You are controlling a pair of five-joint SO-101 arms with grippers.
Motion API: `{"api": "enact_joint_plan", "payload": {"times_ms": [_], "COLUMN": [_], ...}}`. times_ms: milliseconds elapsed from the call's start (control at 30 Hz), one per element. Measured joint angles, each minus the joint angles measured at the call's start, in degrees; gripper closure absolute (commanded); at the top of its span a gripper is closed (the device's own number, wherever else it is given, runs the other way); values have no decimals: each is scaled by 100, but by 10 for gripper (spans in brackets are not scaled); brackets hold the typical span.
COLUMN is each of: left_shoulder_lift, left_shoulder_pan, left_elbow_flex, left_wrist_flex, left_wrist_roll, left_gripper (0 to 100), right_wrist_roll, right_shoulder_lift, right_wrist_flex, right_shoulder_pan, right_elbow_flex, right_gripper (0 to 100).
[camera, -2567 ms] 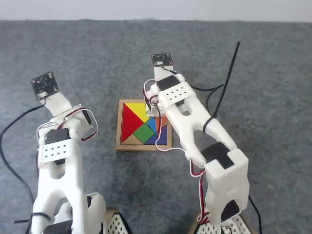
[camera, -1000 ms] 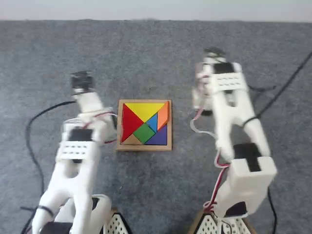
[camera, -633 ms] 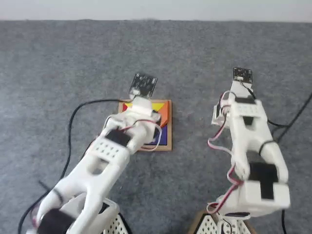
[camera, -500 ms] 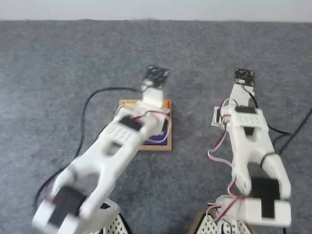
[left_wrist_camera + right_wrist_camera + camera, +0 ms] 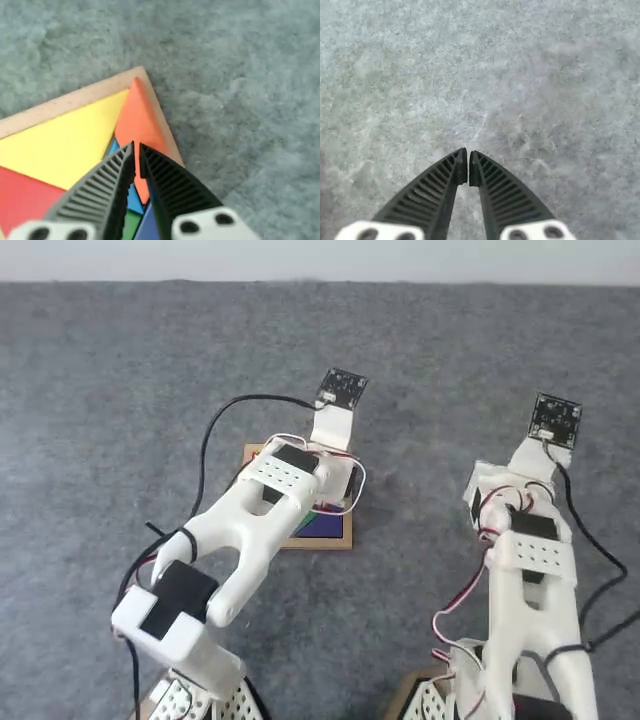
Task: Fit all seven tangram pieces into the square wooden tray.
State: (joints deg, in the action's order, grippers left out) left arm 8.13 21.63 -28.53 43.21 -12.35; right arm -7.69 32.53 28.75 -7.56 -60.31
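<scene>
Left hand (image 5: 136,150), pinched narrow, hangs over the orange piece (image 5: 140,122) in the tray (image 5: 338,542) at frame centre; right hand (image 5: 468,167), also narrow, over grey counter (image 5: 530,75).

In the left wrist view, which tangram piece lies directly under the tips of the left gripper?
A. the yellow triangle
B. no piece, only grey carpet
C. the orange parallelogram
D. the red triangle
C: in the left wrist view the tips of the shut left gripper stand over the orange parallelogram, which sits in a corner of the wooden tray next to the yellow triangle.
</scene>
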Motion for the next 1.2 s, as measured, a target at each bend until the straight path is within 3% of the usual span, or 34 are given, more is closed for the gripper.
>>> {"api": "enact_joint_plan", "payload": {"times_ms": [300, 600, 700, 967, 1200], "left_shoulder_lift": [-97, -519, -35, 1688, 1626], "left_shoulder_pan": [123, 290, 237, 123, 123], "left_elbow_flex": [0, -571, -88, 2356, 2303], "left_wrist_flex": [167, -1292, -862, 1266, 1301], "left_wrist_roll": [-44, 264, 325, 343, 343], "left_gripper": [988, 987, 987, 988, 988], "right_wrist_roll": [0, 0, 0, 0, 0], "right_shoulder_lift": [158, 158, 158, 158, 158], "right_wrist_flex": [-44, -44, -44, -44, -44], "right_shoulder_pan": [-53, -53, -44, -44, -44], "right_elbow_flex": [-44, -44, -44, -53, -53], "right_gripper": [991, 991, 991, 991, 991]}}
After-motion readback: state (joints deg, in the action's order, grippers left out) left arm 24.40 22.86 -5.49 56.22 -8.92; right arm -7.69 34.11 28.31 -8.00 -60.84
